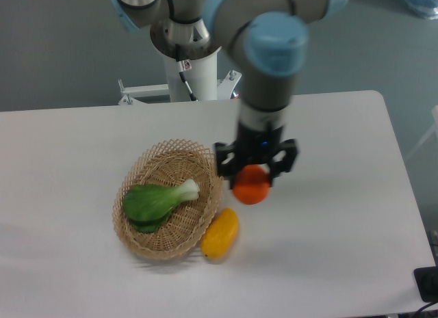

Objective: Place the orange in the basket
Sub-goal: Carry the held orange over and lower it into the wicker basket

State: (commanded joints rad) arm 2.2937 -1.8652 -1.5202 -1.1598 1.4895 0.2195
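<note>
My gripper [252, 176] is shut on the orange [251, 187], a round bright orange fruit held above the table just right of the basket's rim. The basket [200, 161] is a round tan wicker bowl at centre left, with a green leafy vegetable [155, 201] lying inside it. The orange hangs between the basket and the open table to the right, a little above the yellow fruit.
An elongated yellow fruit [220, 233] lies against the basket's front right edge. The robot's base column [191, 65] stands behind the table's back edge. A dark object [428, 284] sits at the far lower right corner.
</note>
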